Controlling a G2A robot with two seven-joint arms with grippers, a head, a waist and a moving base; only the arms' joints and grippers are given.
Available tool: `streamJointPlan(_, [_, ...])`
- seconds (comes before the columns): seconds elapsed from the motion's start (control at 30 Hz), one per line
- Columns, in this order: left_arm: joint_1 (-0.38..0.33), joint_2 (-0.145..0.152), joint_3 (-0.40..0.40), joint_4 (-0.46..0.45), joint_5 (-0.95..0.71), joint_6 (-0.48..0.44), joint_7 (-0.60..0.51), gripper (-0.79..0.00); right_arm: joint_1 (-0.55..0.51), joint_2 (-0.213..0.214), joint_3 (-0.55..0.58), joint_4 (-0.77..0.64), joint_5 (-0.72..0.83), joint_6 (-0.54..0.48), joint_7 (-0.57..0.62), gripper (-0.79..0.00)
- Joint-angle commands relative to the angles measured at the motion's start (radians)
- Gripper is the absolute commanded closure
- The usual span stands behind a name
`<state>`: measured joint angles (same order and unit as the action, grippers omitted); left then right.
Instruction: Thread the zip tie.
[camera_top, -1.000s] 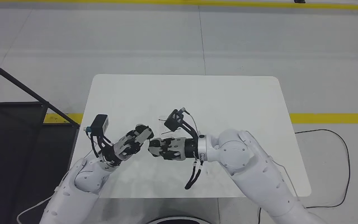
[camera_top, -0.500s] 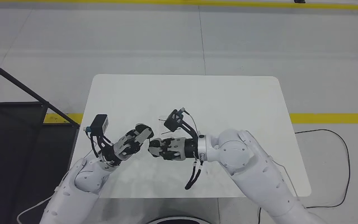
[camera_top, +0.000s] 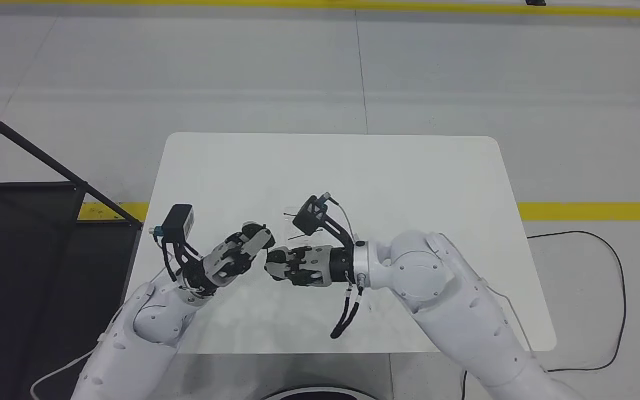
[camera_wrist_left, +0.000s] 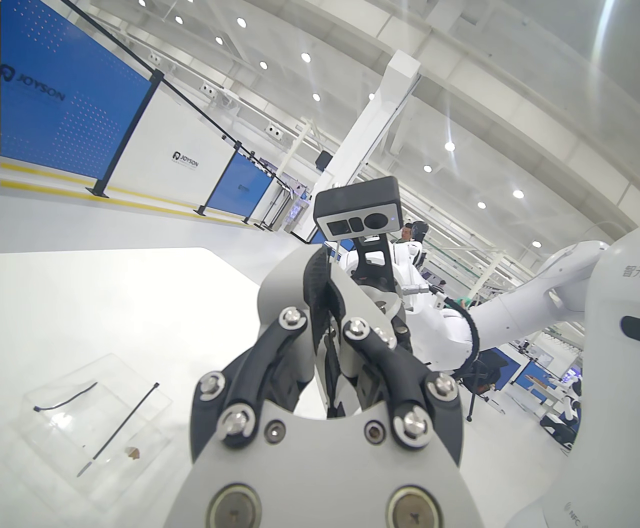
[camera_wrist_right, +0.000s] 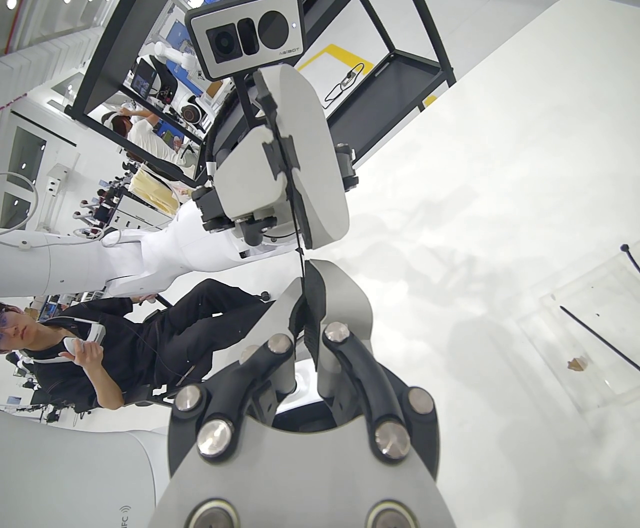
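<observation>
Evidently the threading is at its delicate stage: the left gripper (camera_top: 258, 239) and the right gripper (camera_top: 272, 262) stand tip to tip above the near part of the table (camera_top: 430, 170), almost touching. The zip tie (camera_wrist_right: 301, 250) bridges the small gap between them. Its long axis lies along the line joining the two sets of fingertips, but the left gripper holds it crosswise. Both pairs of fingers are pressed together on the strap, one at either side of the gap (which end carries the head I cannot tell). The right gripper is a little nearer. The next move, I judge, is for the right gripper to let go of the tie while the left keeps hold. Off to the side sits a clear tray (camera_wrist_left: 55, 440) holding spare ties (camera_wrist_left: 120, 428).
</observation>
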<state>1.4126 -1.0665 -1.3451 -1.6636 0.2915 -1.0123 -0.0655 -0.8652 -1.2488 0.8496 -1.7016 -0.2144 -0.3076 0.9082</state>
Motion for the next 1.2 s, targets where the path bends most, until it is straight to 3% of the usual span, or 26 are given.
streamJointPlan(0.0, [0.0, 0.0, 0.0, 0.0, 0.0, 0.0, 0.0, 0.0, 0.0, 0.0, 0.0, 0.0, 0.0, 0.0, 0.0, 0.0])
streamJointPlan(0.07, [0.0, 0.0, 0.0, 0.001, -0.001, 0.0, 0.002, 0.0, 0.0, 0.0, 0.0, 0.001, 0.0, 0.001, 0.0, 0.0])
streamJointPlan(0.1, [0.0, 0.0, 0.0, 0.001, -0.001, 0.0, 0.002, 0.0, 0.0, 0.0, 0.0, 0.001, 0.001, 0.003, 0.0, -0.055])
streamJointPlan(0.13, [0.0, 0.0, 0.0, 0.001, 0.0, 0.0, 0.003, 0.0, 0.0, 0.0, 0.0, 0.001, 0.003, 0.004, 0.0, -0.268])
streamJointPlan(0.17, [0.0, 0.0, -0.001, 0.001, 0.001, 0.0, 0.004, 0.0, 0.001, 0.0, 0.001, 0.002, 0.003, 0.005, -0.001, -0.557])
streamJointPlan(0.2, [-0.001, 0.0, -0.004, 0.001, 0.005, 0.0, 0.006, 0.0, 0.001, 0.0, 0.004, 0.003, 0.005, 0.007, -0.001, -0.711])
streamJointPlan(0.23, [0.0, 0.0, -0.008, 0.0, 0.011, 0.0, 0.012, 0.0, 0.0, 0.001, 0.01, 0.002, 0.006, 0.008, -0.003, -0.785])
streamJointPlan(0.43, [0.03, -0.007, -0.079, -0.023, 0.137, 0.011, 0.121, 0.0, -0.057, 0.022, 0.089, -0.027, -0.04, 0.041, -0.027, -0.785])
streamJointPlan(0.57, [0.069, -0.017, -0.122, -0.052, 0.275, 0.086, 0.222, 0.0, -0.104, 0.037, 0.148, -0.057, -0.125, 0.158, -0.049, -0.785])
streamJointPlan(0.67, [0.097, -0.024, -0.131, -0.053, 0.366, 0.143, 0.278, 0.0, -0.112, 0.043, 0.167, -0.049, -0.202, 0.304, -0.033, -0.785])
streamJointPlan(1.07, [0.107, -0.026, -0.132, -0.048, 0.389, 0.167, 0.287, 0.0, -0.115, 0.043, 0.162, -0.039, -0.216, 0.325, -0.031, -0.785])
streamJointPlan(1.17, [0.106, -0.028, -0.121, -0.044, 0.387, 0.191, 0.264, 0.0, -0.086, 0.038, 0.145, 0.004, -0.244, 0.383, -0.029, -0.785])
